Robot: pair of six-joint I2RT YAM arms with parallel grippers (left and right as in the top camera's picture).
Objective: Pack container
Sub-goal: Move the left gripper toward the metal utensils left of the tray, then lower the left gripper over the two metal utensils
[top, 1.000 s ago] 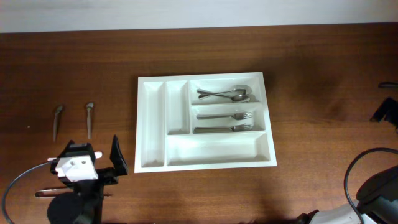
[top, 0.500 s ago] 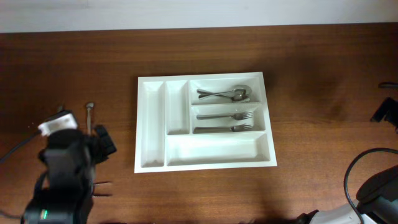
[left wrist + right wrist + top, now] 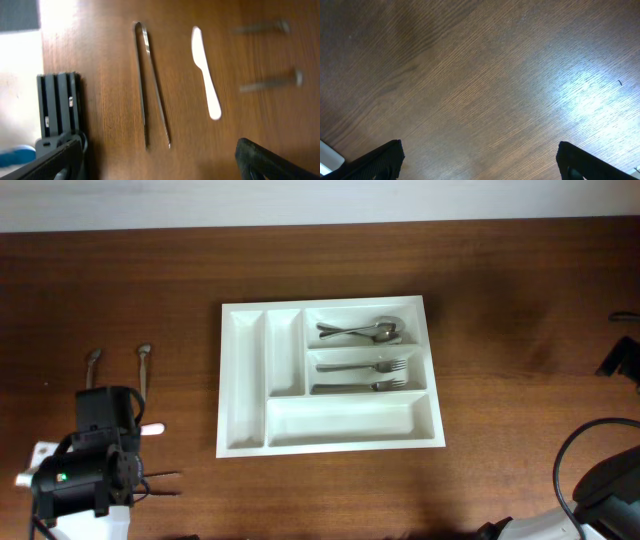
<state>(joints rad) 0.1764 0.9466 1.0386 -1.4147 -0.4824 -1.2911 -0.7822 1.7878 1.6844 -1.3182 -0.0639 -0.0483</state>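
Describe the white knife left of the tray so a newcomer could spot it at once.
Find the white tray and look left of it on the table. There, between thin metal tongs and two grey metal utensils, lies the knife: the only white piece there.

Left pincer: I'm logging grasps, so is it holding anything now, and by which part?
Nothing is held. The left pincer stands open, and the metal tongs and white knife lie free on the table below it.

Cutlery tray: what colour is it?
The tray is plain white; overhead view shows it best.
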